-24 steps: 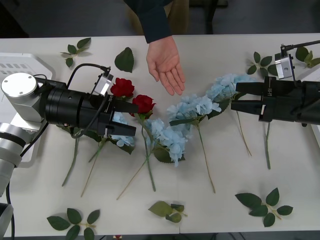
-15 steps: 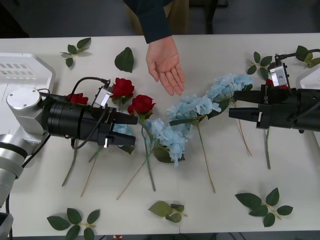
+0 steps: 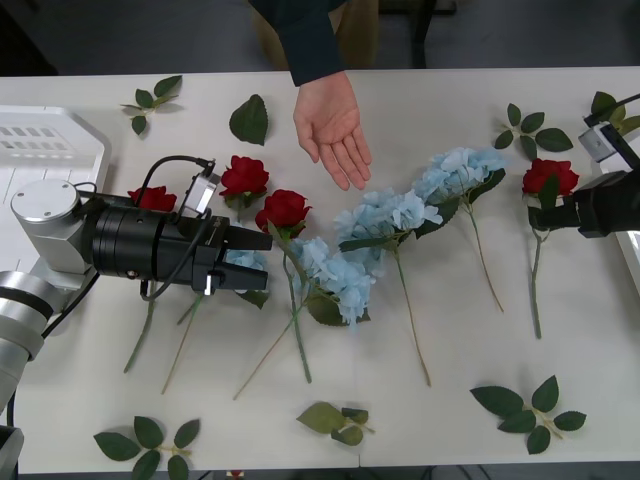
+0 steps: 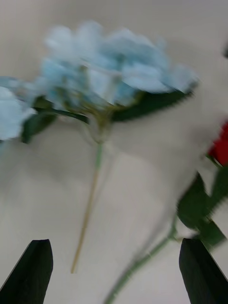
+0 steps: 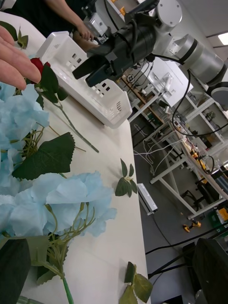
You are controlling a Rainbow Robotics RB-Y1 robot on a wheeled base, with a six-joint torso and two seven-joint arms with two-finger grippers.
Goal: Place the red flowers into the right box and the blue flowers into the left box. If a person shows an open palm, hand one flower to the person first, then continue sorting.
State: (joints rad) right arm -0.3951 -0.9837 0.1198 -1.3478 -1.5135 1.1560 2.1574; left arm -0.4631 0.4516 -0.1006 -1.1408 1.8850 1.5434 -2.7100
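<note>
Even overhead light, bright white desk [image 3: 440, 120], soft short shadows beside stems, front view sharp, right wrist view heavily motion-blurred across the blue flowers [image 4: 109, 66], left wrist view crisp nearby, ceiling lamp glare far off

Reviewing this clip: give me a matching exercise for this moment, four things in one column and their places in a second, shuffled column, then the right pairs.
Things:
1. open palm
2. left box
3. left gripper
4. right gripper

Places:
A. at the table's left edge
B. beside the red flower near the table's right edge
C. held out over the table's far side
D. high above the flowers left of centre

Pairs: 1-C, 2-A, 3-D, 4-B
</note>
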